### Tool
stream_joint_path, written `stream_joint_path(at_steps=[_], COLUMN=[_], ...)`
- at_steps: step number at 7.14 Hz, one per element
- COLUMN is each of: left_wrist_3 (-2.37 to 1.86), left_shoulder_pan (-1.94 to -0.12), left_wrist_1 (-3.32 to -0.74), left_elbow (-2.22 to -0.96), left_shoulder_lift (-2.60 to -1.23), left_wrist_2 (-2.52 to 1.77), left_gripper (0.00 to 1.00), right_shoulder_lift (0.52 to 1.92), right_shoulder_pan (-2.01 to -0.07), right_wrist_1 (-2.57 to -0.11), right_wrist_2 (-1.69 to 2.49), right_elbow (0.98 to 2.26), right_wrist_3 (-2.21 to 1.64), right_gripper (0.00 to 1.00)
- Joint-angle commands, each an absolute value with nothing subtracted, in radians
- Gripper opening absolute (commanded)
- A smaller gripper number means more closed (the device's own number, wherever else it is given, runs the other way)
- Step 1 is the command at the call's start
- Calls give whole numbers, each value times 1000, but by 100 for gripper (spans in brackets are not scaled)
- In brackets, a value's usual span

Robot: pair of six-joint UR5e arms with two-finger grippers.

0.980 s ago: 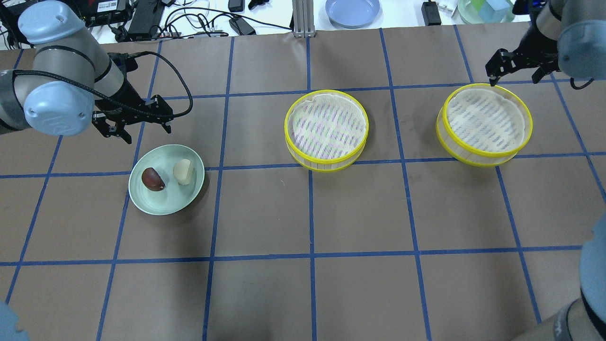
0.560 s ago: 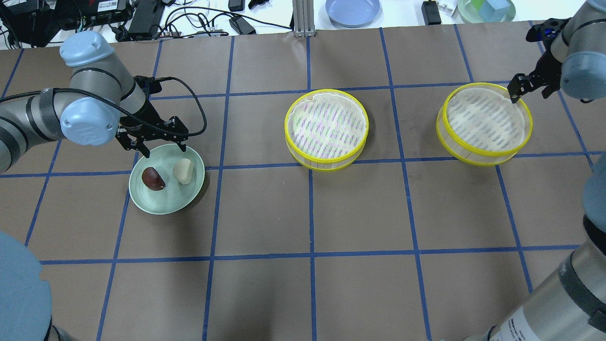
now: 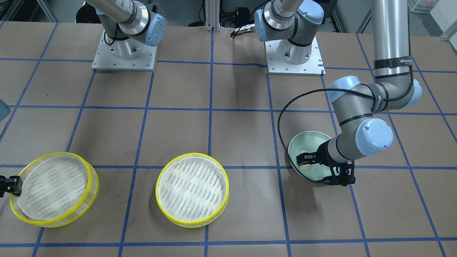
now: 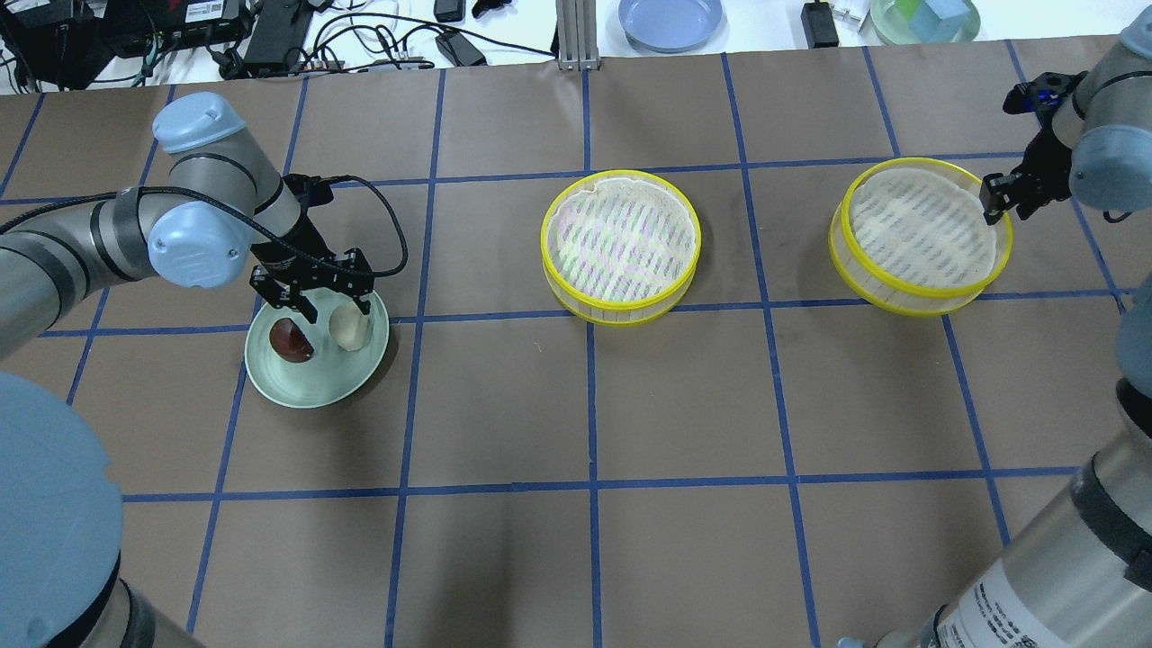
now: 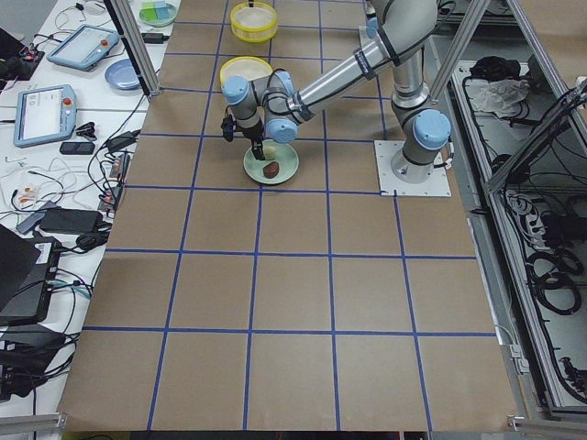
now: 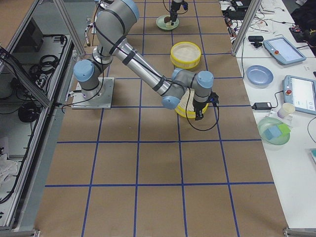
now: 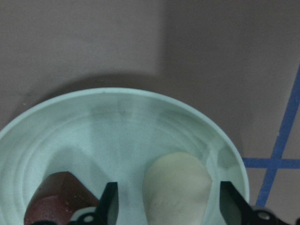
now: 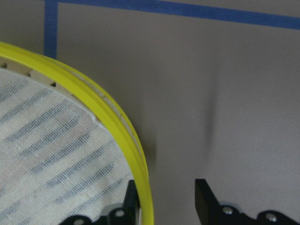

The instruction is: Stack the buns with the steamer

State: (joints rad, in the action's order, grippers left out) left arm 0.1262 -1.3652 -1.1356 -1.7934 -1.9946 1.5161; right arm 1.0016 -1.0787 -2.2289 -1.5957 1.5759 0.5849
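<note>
Left gripper point(image 4: 337, 306): jaws spread wide, lowered over the pale green plate point(image 4: 310, 389), one finger on either side of the cream bun point(image 4: 349, 328) (not clamped on it); dark brown bun point(image 4: 291, 340) just beside, on the same plate; right gripper point(image 4: 1001, 200): jaws apart, astride the yellow rim of the right steamer tray point(image 4: 918, 236), one finger inside, one outside; second steamer tray point(image 4: 620, 245), cloth-lined, mid-table point(image 4: 684, 405).
</note>
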Motion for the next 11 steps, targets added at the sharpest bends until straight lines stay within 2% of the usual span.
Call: stream_joint_path(at_steps=[1,2,3,4,6,8,11], left_wrist_3=[138,123,104,-20,-261,-438,-576], left_shoulder_pan=[-1365,-1365,-1365,-1380,-1451,-1541,-1662], left_wrist_1=[-1134,-1131,-1120,-1096,-1094,-902,-737], left_elbow=[-1793,-1781,-1772,-1729,-1620,-1612,-1617], left_shoulder_lift=[-2005,-2002,-1985,-1964,-1950,-1989,-2069], left_wrist_2=[1526,1526,1519,1502,1358,1202,1115], left_gripper=[0,0,0,0,0,0,0], right_shoulder_lift=[996,996,997,1003,1020,1087,1112], right_shoulder_pan=[-1078,-1078,-1078,-1078,-1078,-1088,-1100], right_wrist_1=[-2224,-2223,-2223,-2221,-2212,-2168,-2042], right_wrist_2=[-1557,-1555,-1555,-1558,-1560,-1565,-1569], right_elbow=[1580,1580,1580,1580,1578,1578,1578], right_wrist_3=[588,588,586,581,580,555,465], right_gripper=[31,14,5,0,0,0,0])
